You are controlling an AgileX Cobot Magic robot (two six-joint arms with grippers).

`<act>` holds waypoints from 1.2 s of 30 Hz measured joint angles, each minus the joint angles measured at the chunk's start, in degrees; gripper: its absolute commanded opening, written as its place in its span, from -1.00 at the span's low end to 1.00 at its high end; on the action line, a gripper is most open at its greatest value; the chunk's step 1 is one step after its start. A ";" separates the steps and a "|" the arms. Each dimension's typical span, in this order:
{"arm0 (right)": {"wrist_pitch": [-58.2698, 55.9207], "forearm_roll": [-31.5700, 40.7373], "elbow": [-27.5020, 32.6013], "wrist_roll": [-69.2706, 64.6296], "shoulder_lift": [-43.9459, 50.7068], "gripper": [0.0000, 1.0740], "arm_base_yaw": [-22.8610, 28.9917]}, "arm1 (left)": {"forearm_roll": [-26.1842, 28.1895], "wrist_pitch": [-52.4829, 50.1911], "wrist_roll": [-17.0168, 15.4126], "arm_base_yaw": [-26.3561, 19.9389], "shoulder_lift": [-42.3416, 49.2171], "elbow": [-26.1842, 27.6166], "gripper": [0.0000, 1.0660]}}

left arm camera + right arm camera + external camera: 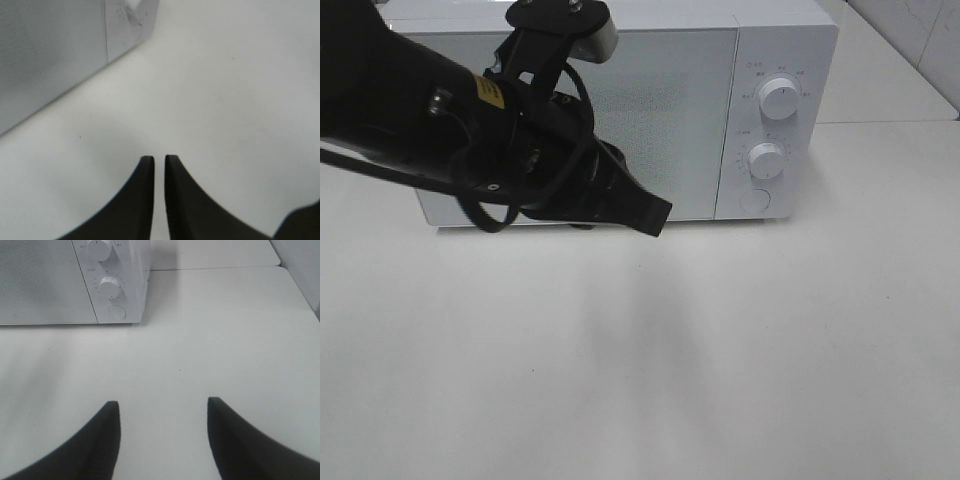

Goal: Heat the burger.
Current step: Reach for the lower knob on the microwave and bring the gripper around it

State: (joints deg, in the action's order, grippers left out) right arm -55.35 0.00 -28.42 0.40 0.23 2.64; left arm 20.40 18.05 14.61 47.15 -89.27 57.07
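Observation:
The burger is out of view in every frame. A white microwave [670,110] stands at the back of the table with its door closed. My left gripper [655,215] hangs just in front of the door's lower edge, its black arm crossing in from the left. In the left wrist view the left gripper [159,159] has its jaws almost together, with a thin slit and nothing in it, above bare table beside the microwave [50,50]. My right gripper [164,407] is open and empty over the table, facing the microwave [40,280] from a distance.
The microwave's panel carries two white knobs, an upper one [778,98] and a lower one [766,160], with a round button [755,198] below them. The white table [720,350] stretches in front. A seam [890,123] in the tabletop runs behind at the right.

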 measured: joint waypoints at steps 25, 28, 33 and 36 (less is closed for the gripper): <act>0.00 0.00 0.06 0.00 0.00 0.02 0.00 | -9.45 34.09 -10.37 -16.73 10.66 0.00 0.91; 0.00 0.00 0.06 0.00 0.00 0.02 0.00 | -12.26 38.56 -10.43 -22.75 12.66 0.00 0.91; 0.00 0.00 0.06 0.00 0.00 0.02 0.00 | -15.99 43.83 -10.26 -33.06 16.04 0.00 0.89; 0.00 0.00 0.06 0.00 0.00 0.02 0.00 | -16.90 47.38 -8.82 -40.91 19.31 0.00 0.89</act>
State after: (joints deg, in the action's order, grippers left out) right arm -55.35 0.00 -28.36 0.40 0.23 2.64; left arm 3.50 65.43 5.79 6.25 -69.96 57.07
